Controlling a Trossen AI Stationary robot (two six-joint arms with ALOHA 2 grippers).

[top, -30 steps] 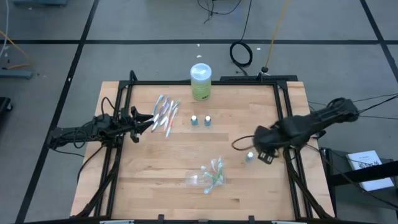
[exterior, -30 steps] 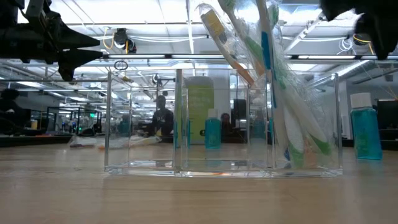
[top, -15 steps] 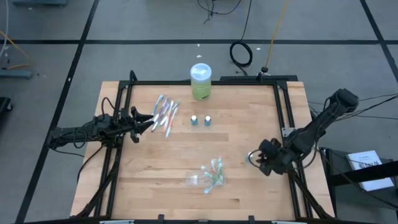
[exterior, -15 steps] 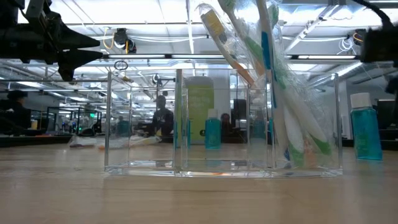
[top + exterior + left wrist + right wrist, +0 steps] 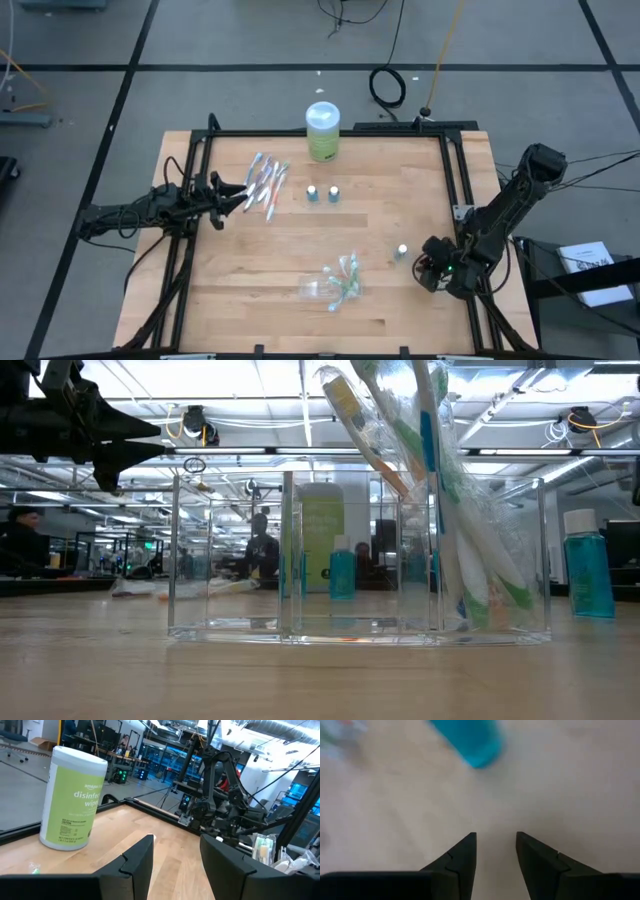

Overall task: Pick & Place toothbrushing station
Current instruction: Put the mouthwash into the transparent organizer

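A clear plastic cup with compartments stands near the table's front edge. Several toothbrushes lean in its right compartment. More toothbrushes lie in a loose pile at the back left. My left gripper hovers open beside that pile. Two small blue tubes stand mid-table. A third tube stands at the right. My right gripper is open over bare wood, just nearer and to the right of that tube.
A green-and-white canister of disinfecting wipes stands at the table's far edge. A black frame runs along the table's sides. Bare wood lies between the cup and the pile.
My right gripper has come down and moved toward the table's near edge, past the right tube, with the arm folding back toward the right edge. It has slid out of the low view at the right. The tube stands where it was.
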